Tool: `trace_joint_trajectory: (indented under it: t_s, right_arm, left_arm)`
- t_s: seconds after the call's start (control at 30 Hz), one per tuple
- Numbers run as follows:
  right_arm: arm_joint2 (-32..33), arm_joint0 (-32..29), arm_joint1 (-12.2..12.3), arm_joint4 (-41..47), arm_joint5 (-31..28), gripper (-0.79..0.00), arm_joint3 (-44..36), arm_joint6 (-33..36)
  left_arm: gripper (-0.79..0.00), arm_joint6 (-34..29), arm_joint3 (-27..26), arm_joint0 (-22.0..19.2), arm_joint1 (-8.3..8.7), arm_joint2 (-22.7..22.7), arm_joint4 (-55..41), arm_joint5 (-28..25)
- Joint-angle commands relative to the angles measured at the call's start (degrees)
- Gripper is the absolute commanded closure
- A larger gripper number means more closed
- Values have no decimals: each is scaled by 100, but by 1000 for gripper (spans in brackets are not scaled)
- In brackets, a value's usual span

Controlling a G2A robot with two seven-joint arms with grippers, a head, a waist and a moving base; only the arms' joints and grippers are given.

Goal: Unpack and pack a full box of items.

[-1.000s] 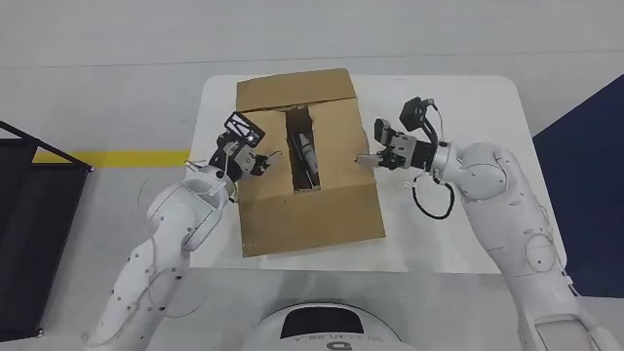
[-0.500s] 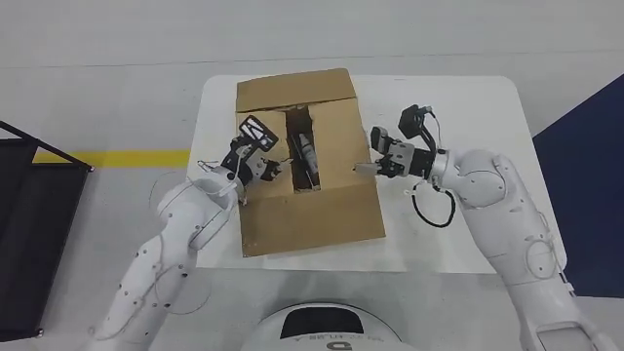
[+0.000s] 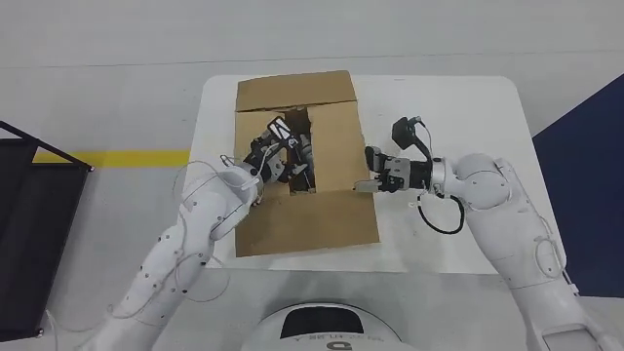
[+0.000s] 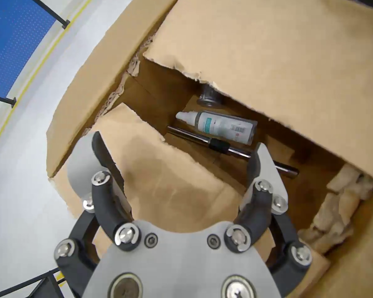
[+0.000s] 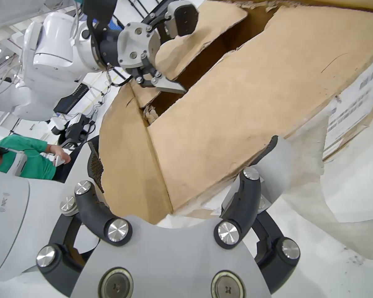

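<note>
Cardboard box (image 3: pixel 312 210) sits on the white table (image 3: pixel 458 107), toward the robot's left half of it, with its far flap folded out flat. Its 2 long top flaps lie mostly down, leaving a narrow gap between them.

Left gripper (image 3: pixel 283 159) is at that gap, over the box's left flap. The left wrist view shows its jaws released and spread wide (image 4: pixel 178 144), with the torn edge of the left flap (image 4: pixel 161 169) lying between them. From the right wrist view, 1 finger of this gripper (image 5: pixel 177 46) is above the flap and the other is over the opening. Whether either finger touches the cardboard cannot be told.

Inside the box, seen through the gap, a white bottle (image 4: pixel 223 125) lies on its side, just beside a thin metal rod (image 4: pixel 192 136). A dark round part (image 4: pixel 209 98) sits just past the bottle, half hidden under the right flap. Crumpled brown paper (image 4: pixel 338 200) fills the near end of the opening.

Right gripper (image 3: pixel 367 170) is at the box's right side wall. Its jaws are also released (image 5: pixel 185 148), spread on either side of the box's upper right edge, gripping nothing. A white label (image 5: pixel 351 106) is stuck on that side wall.
</note>
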Motion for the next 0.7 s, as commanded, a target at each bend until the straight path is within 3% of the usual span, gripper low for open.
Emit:
trace_joint_trajectory:
  t_s: [0.0, 0.2, 0.3, 0.43, 0.57, 0.67]
  right_arm:
    - [-30, 18, 21, 254, 126, -785, 12, 189]
    - [-271, 29, 112, 808, 315, -785, -113, 575]
    - [-302, 15, 192, 891, 296, -785, -162, 556]
    - [-198, -89, 305, 972, 101, -785, -216, 361]
    - [246, -462, 467, 1174, -573, -785, -314, -313]
    - [769, -916, 610, 1182, -1329, -785, -432, -1116]
  left_arm:
    - [-785, 5, 77, -53, -10, 33, -112, -109]
    - [-785, 119, 247, -136, -8, -101, -475, -307]
    - [-785, 348, 226, -103, -6, -263, -758, -222]
    - [-785, 775, 86, -15, 7, -443, -1352, -504]
    - [-785, 919, -122, 26, 18, -485, -1594, -695]
    - [-785, 811, -290, -35, -7, -276, -1469, -582]
